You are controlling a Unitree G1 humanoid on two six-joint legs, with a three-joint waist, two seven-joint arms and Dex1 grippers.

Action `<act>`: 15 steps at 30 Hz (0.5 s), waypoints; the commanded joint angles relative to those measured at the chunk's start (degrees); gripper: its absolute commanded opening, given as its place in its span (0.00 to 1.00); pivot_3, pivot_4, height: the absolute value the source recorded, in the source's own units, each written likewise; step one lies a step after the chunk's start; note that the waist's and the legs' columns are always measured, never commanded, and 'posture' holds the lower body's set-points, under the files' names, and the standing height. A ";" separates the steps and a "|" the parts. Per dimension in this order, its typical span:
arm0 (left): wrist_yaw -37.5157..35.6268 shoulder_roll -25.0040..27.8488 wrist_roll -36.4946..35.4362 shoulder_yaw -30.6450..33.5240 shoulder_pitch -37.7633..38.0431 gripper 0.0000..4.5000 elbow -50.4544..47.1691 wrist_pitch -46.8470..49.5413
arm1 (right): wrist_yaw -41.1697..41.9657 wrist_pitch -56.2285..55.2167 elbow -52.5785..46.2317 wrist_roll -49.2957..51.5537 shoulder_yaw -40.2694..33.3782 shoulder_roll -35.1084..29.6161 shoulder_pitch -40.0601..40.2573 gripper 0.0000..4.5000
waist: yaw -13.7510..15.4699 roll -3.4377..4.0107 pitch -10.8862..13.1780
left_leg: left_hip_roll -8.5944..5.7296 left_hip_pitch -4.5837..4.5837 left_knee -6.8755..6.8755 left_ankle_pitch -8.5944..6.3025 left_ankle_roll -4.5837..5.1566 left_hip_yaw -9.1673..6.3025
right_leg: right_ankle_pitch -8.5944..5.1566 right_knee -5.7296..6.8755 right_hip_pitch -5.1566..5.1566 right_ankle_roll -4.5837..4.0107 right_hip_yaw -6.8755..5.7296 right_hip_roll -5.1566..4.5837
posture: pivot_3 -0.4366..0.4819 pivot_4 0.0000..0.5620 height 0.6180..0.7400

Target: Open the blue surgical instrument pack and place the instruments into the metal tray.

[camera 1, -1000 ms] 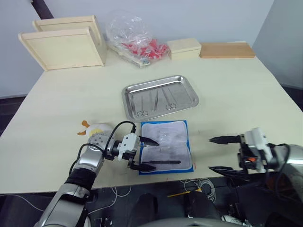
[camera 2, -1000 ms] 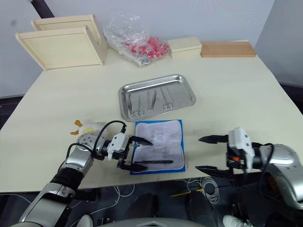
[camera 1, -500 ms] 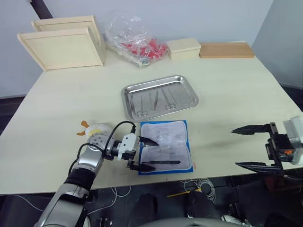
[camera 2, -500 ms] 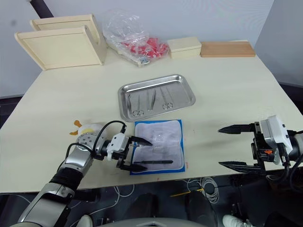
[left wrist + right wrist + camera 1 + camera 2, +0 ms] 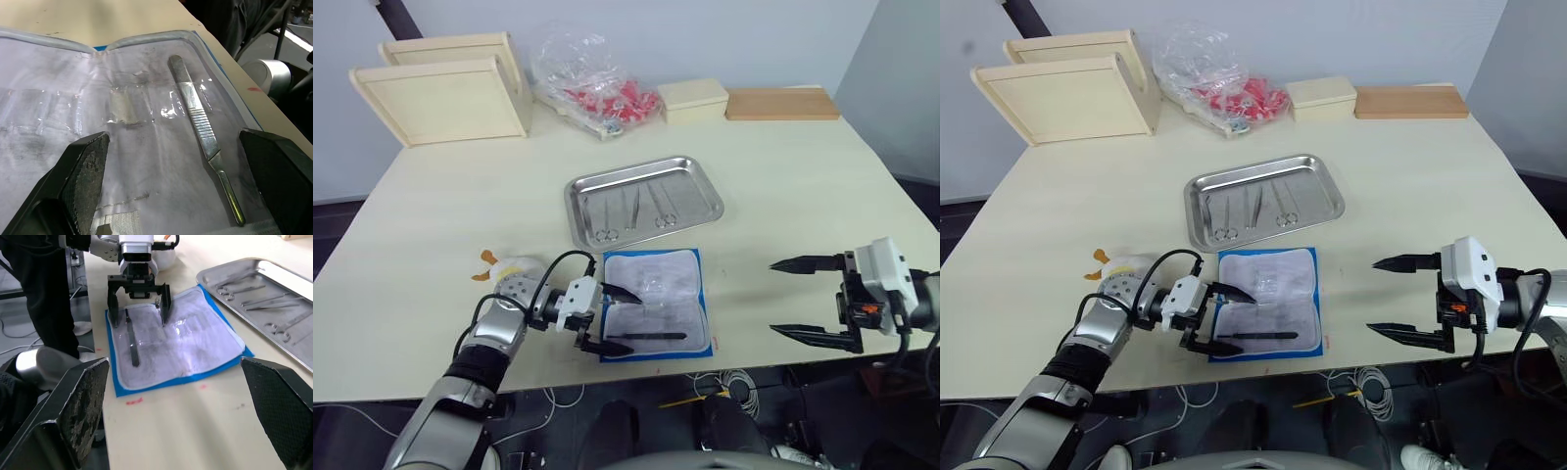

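Beyond the blue surgical instrument pack (image 5: 657,304), I see the metal tray (image 5: 644,200) already holding several instruments (image 5: 632,210); the pack lies unfolded; one slim tool (image 5: 203,132) remains on its lining between my spread left gripper (image 5: 613,318); my right gripper (image 5: 808,299) hangs spread, well apart.

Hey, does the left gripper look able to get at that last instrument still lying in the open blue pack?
Probably yes. The left gripper is open at the pack's edge, with the scalpel-like handle tucked under a clear plastic strip on the lining between its fingers. Only the strip covers it, though it lies flat, which may make pinching awkward.
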 commanded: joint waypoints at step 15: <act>-3.57 0.81 4.73 -5.04 2.66 1.00 4.23 0.98 | -11.90 -3.50 4.36 -19.82 24.91 12.89 -8.55 1.00 | 0.52 0.01 -0.04 | 0.00 -0.02 0.01 0.00 0.01 0.00 | 0.00 0.01 -0.01 -0.01 0.00 0.01 | 0.48 0.27 1.00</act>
